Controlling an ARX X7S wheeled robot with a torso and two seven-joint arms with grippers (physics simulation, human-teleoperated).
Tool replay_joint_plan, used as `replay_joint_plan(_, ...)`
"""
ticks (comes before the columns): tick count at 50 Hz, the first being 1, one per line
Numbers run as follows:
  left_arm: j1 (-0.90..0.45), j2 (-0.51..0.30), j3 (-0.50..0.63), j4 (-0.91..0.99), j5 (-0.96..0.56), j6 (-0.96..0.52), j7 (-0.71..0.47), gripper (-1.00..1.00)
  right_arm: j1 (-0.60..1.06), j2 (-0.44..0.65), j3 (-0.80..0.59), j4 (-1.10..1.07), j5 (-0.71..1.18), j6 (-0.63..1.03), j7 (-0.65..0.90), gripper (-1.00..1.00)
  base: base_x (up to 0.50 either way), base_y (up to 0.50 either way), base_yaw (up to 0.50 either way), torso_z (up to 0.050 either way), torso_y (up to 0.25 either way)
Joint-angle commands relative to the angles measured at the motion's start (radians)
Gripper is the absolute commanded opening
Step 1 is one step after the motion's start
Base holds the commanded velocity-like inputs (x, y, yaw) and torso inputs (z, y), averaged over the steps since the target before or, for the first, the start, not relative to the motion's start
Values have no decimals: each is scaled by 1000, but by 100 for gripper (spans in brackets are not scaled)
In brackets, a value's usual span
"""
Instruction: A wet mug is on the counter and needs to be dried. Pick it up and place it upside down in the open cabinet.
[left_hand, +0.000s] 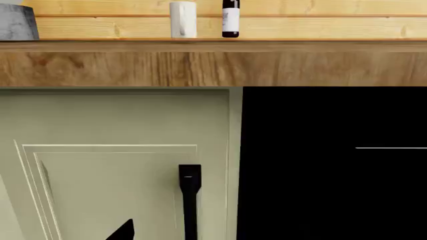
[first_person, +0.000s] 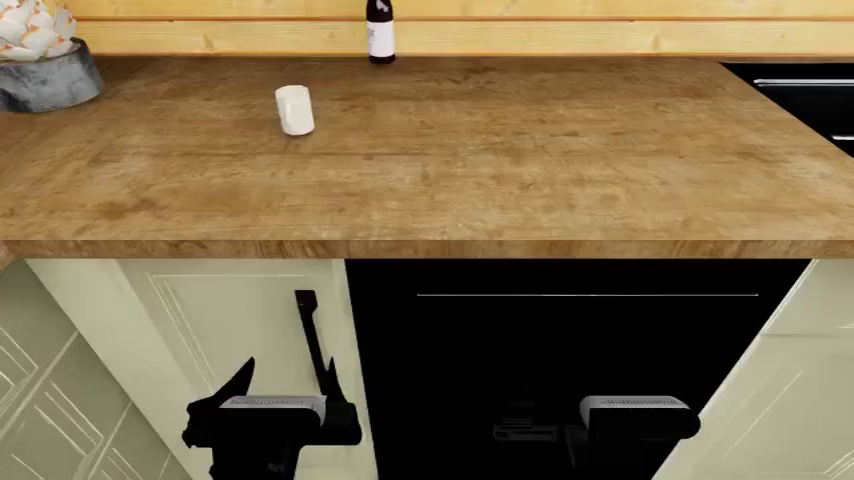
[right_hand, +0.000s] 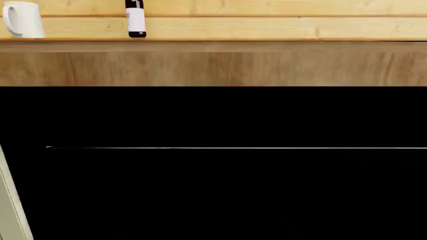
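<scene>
The white mug (first_person: 294, 110) stands upright on the brown wooden counter (first_person: 507, 160), left of the middle. It also shows in the left wrist view (left_hand: 183, 20) and the right wrist view (right_hand: 23, 19), where its handle is visible. Both arms hang low in front of the cabinets, far below the mug. My left gripper (first_person: 284, 386) is open and empty before a pale closed door; one fingertip (left_hand: 123, 231) shows in its wrist view. My right wrist (first_person: 638, 412) is before the dark open cabinet (first_person: 574, 340); its fingers are lost against the black.
A dark wine bottle (first_person: 380, 30) stands at the counter's back by the plank wall. A grey pot (first_person: 47, 78) sits at the far left. A black door handle (first_person: 310, 330) is close to my left gripper. A thin shelf edge (first_person: 587, 295) crosses the cabinet.
</scene>
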Motion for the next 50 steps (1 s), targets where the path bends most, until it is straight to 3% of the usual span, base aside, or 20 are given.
replay_joint_plan(1, -1, -16, 18, 2, -13, -1, -21, 100, 1, 16, -20, -3, 15, 5, 20, 100, 0, 0, 0, 0, 0)
replay_joint_plan(11, 11, -51, 45, 87, -42, -70, -60, 100, -10, 50, -49, -121, 27, 123, 73, 100, 0, 0, 0, 17, 0)
replay_joint_plan(24, -13, -111, 20, 496, -145, -459, -73, 100, 26, 111, -59, -475, 30, 524, 95, 100, 0, 0, 0, 50, 0)
replay_joint_plan(37, -221, -176, -17, 732, -277, -975, -77, 100, 172, 172, -75, -664, 57, 878, 62, 100, 0, 0, 0, 50, 0)
replay_joint_plan(43, -296, -186, -38, 763, -306, -1098, -90, 100, 224, 180, -71, -701, 61, 978, 66, 100, 0, 0, 0, 42, 2)
replay_joint_plan(50, -308, -187, -44, 772, -311, -1121, -103, 100, 246, 182, -55, -712, 75, 1017, 64, 100, 0, 430, 0, 0, 0)
